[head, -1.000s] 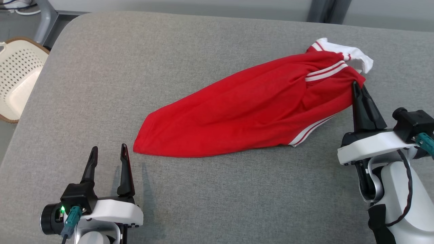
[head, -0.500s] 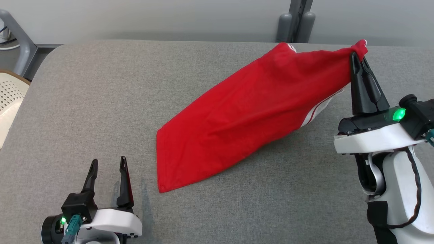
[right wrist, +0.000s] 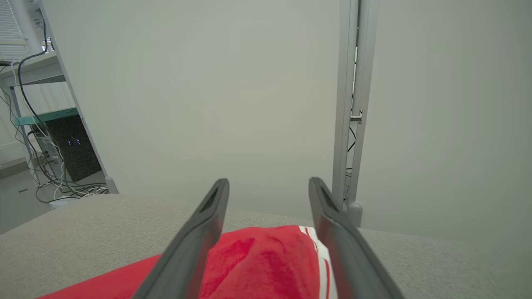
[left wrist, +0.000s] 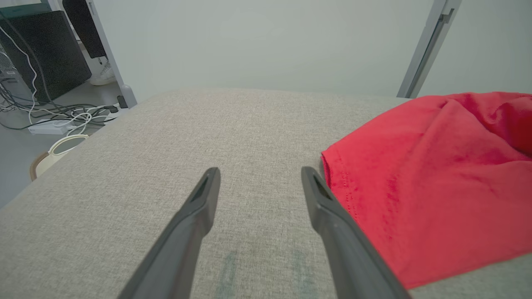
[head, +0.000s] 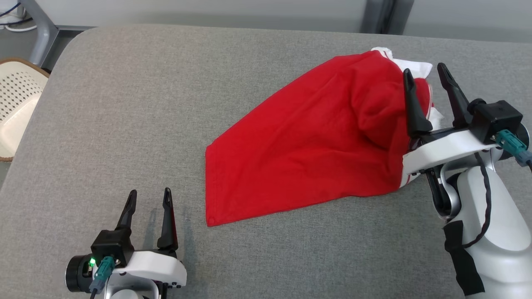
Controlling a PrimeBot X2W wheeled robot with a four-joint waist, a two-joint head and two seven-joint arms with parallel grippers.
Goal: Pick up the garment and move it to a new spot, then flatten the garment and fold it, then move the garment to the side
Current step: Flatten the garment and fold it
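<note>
Garment (head: 316,141), red with white trim, lies slack on the grey padded surface (head: 166,104), right of centre. Right gripper (head: 424,69), pinched on the raised far corner a moment ago, now stands wide and empty over the bunched end; relocation appears complete, and flattening is due next. Left gripper (head: 150,192) waits spread wide near the lower hem corner. Sleeves and collar are buried in folds; the garment's right edge is hidden behind the right wrist (head: 449,147)

Basket (head: 18,104) half off-frame; garment (head: 311,141) corner behind right arm (head: 486,203).
</note>
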